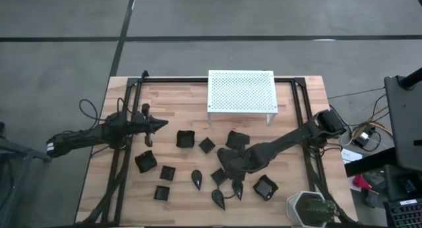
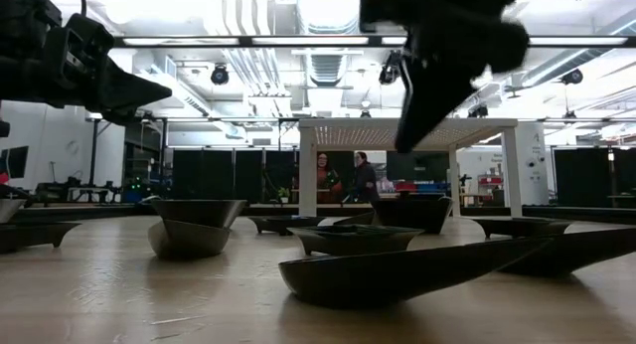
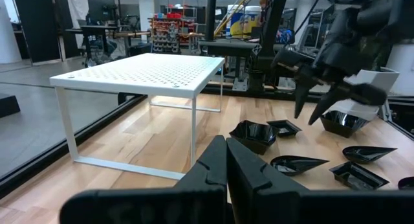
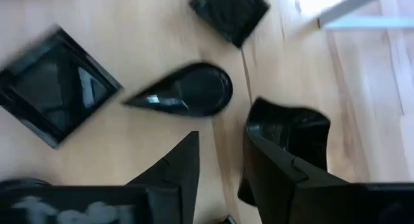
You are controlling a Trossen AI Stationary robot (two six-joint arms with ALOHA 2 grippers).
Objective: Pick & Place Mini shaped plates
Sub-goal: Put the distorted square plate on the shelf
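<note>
Chiefly, the risk lies with the right gripper (image 1: 227,163), fingers apart over the crowded middle of the table (image 1: 303,132): descending among close-set mini shaped plates (image 1: 198,178), a finger may strike a rim and flip or shove a neighbour. Its wrist view shows a square dish (image 4: 288,136) just beside one finger and a teardrop dish (image 4: 187,89) ahead. The white stand (image 1: 241,91) at the far edge carries nothing. All plates seen hold nothing. The left gripper (image 1: 160,124), fingers together, waits at left.
</note>
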